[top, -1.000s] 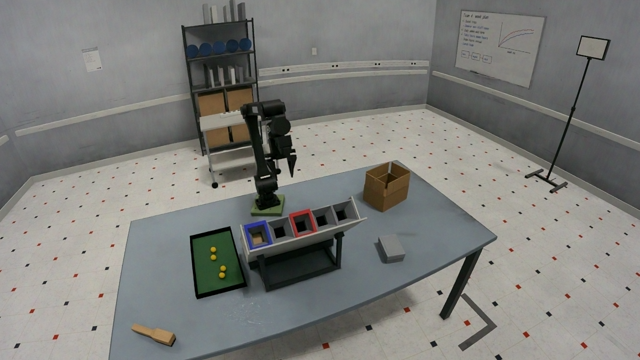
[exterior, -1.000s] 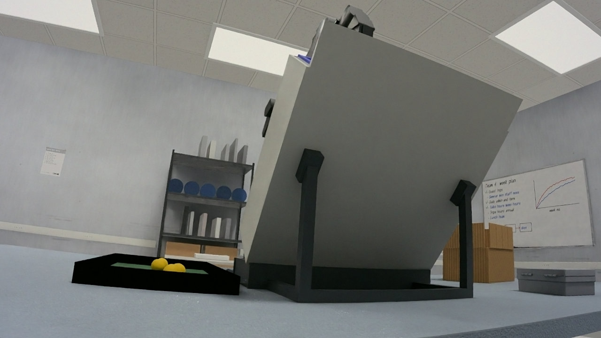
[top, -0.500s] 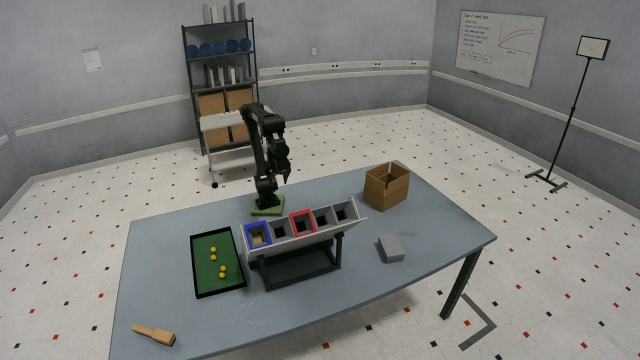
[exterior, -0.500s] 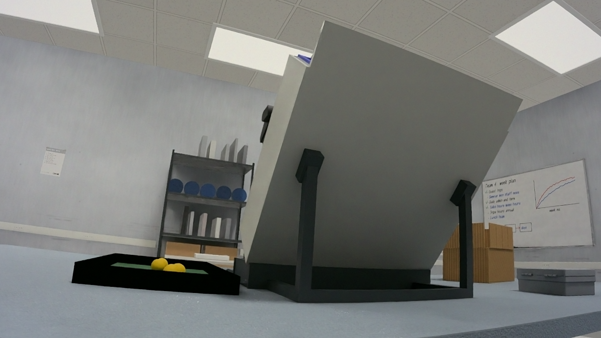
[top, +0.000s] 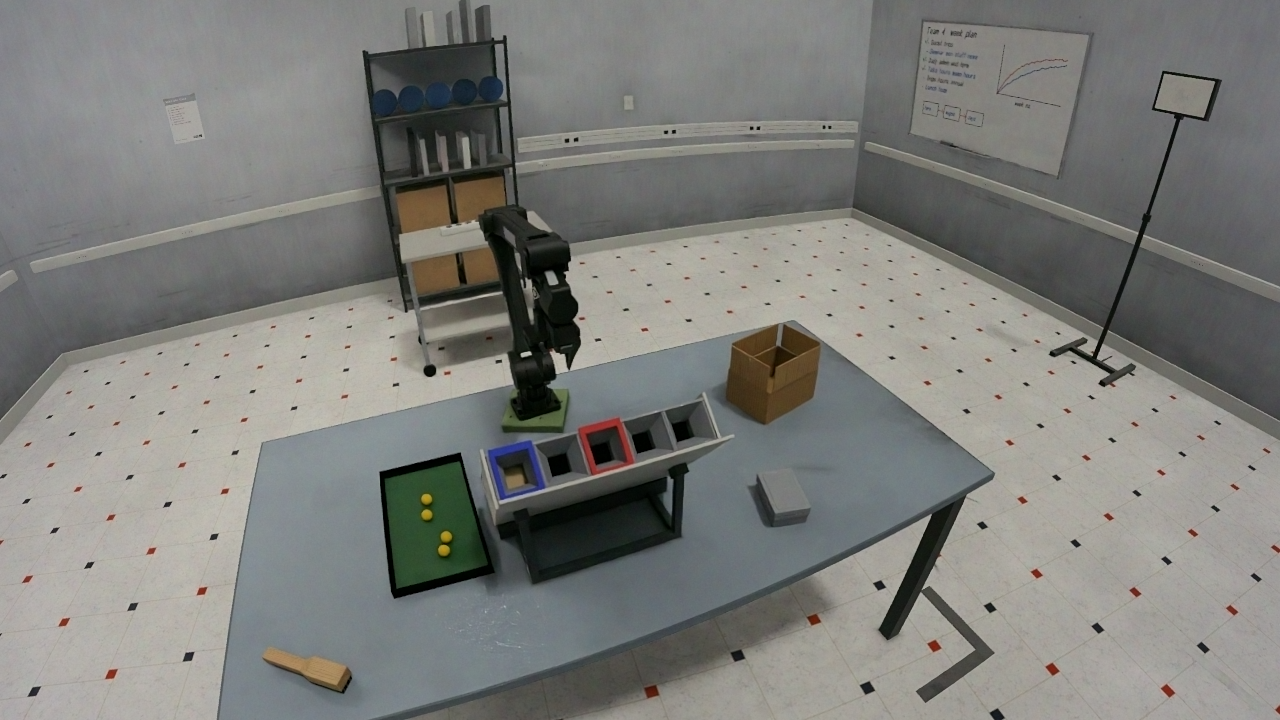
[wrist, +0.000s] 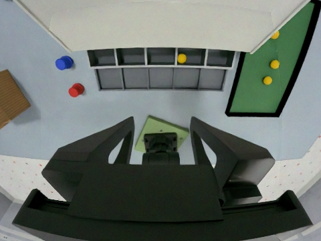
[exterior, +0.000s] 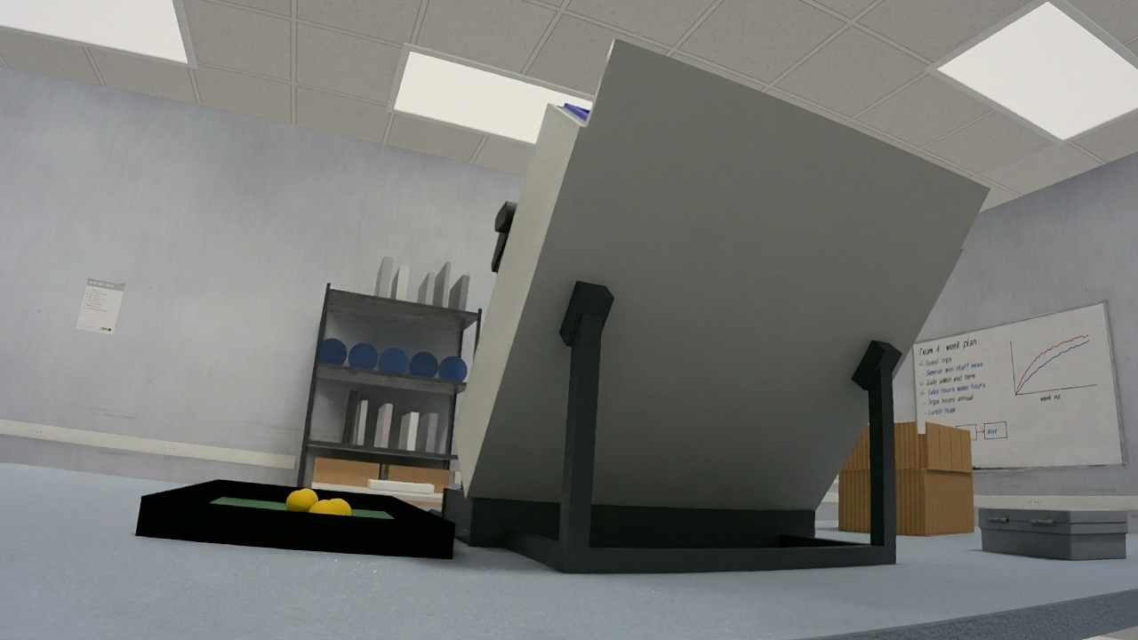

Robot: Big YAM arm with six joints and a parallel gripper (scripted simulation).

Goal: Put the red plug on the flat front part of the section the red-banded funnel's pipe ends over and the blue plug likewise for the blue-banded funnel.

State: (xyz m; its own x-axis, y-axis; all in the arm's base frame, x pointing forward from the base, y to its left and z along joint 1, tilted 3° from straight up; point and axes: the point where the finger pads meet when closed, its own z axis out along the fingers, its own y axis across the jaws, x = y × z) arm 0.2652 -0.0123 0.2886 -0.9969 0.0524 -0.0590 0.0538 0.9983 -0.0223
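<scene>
My gripper is open and empty. It hangs above the arm's green base plate, behind the grey funnel cover. In the wrist view a red plug and a blue plug stand on the table left of the row of sections. One yellow marble lies in the back part of the fourth section from the left. The blue-banded funnel and the red-banded funnel sit in the top row. The pipes are hidden.
A black-rimmed green tray left of the stand holds several yellow marbles. A cardboard box, a grey case and a wooden brush lie on the table.
</scene>
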